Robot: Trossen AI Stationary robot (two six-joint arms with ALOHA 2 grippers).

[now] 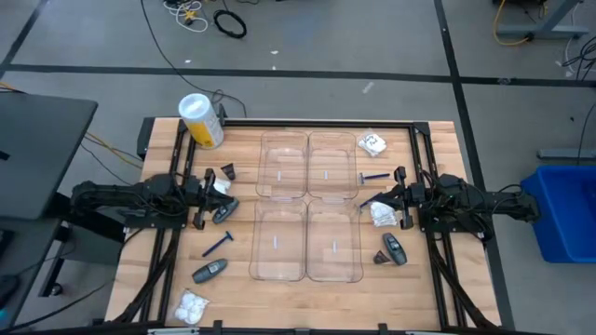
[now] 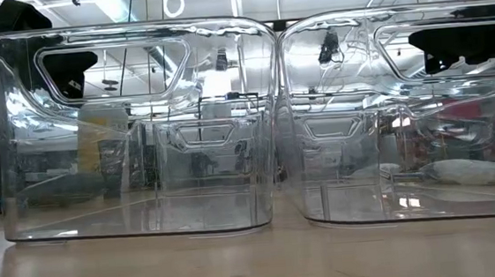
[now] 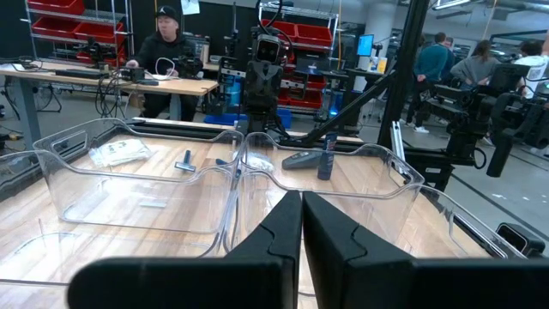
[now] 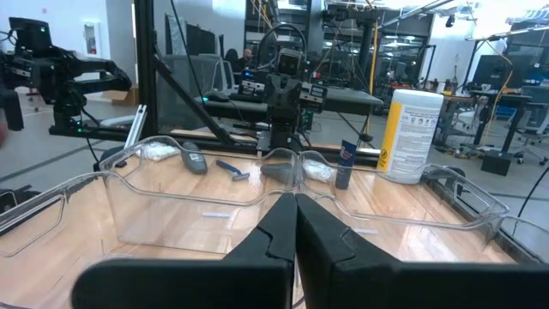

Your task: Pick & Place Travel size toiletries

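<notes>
The toiletries lie on the wood either side of four clear trays. On the left are a dark cone [image 1: 228,172], a white packet [image 1: 221,186], a grey oval tube [image 1: 225,212], a blue razor [image 1: 219,244], another tube [image 1: 209,271] and a packet [image 1: 193,306]. On the right are a packet [image 1: 372,143], a razor [image 1: 374,178], a packet [image 1: 382,214], a tube [image 1: 395,247] and a cone [image 1: 382,258]. My left gripper [image 1: 210,194] [image 3: 302,206] is shut and empty beside the left packet. My right gripper [image 1: 368,201] [image 4: 296,206] is shut and empty next to the right packet.
Four clear plastic trays [image 1: 309,205] fill the table's middle between the two arms; their walls [image 2: 272,119] block the low view. A yellow-and-white cylinder [image 1: 200,121] [image 4: 412,137] stands at the far left corner. People sit and stand in the room beyond the table.
</notes>
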